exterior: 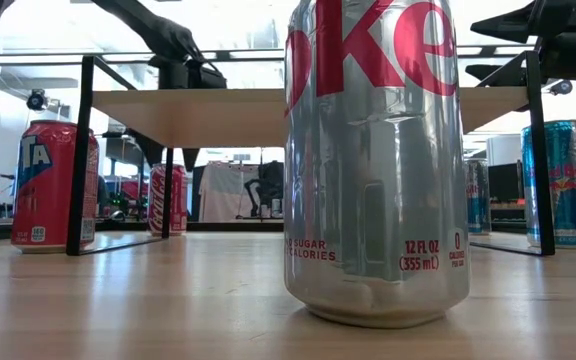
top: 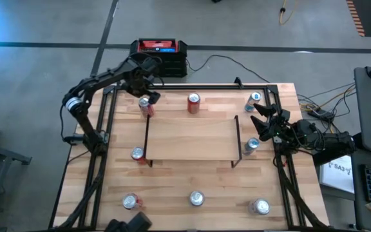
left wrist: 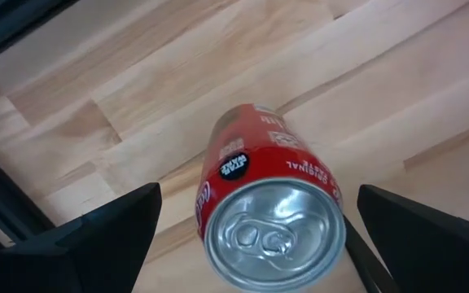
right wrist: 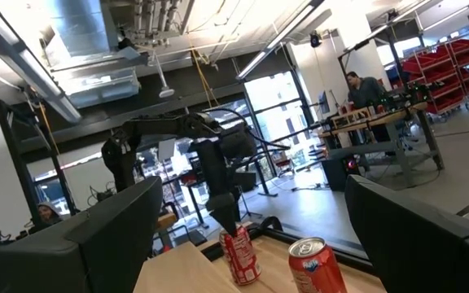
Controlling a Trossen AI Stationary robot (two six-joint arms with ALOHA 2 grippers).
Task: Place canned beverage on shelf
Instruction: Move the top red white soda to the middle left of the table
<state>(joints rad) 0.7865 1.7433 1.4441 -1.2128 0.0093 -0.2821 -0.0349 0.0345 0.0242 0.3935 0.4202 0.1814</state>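
Note:
A red cola can [top: 146, 106] stands upright on the tabletop beyond the shelf's far-left corner. My left gripper [top: 148, 96] is open just above it, pointing down; in the left wrist view the can [left wrist: 267, 212] stands between the two spread fingers with a gap on either side. The shelf [top: 192, 138], a light-wood board on thin black legs, stands mid-table with nothing on it. My right gripper [top: 258, 116] is open and empty, raised off the table by the shelf's right end, pointing toward the table's left.
Other cans stand around the shelf: a red one [top: 193, 102] and a blue-silver one [top: 255, 100] behind it, one at its left leg [top: 138, 154], a blue one [top: 251, 145] at its right leg, three [top: 196, 198] along the near edge. A black-and-red box [top: 160, 55] lies beyond the table.

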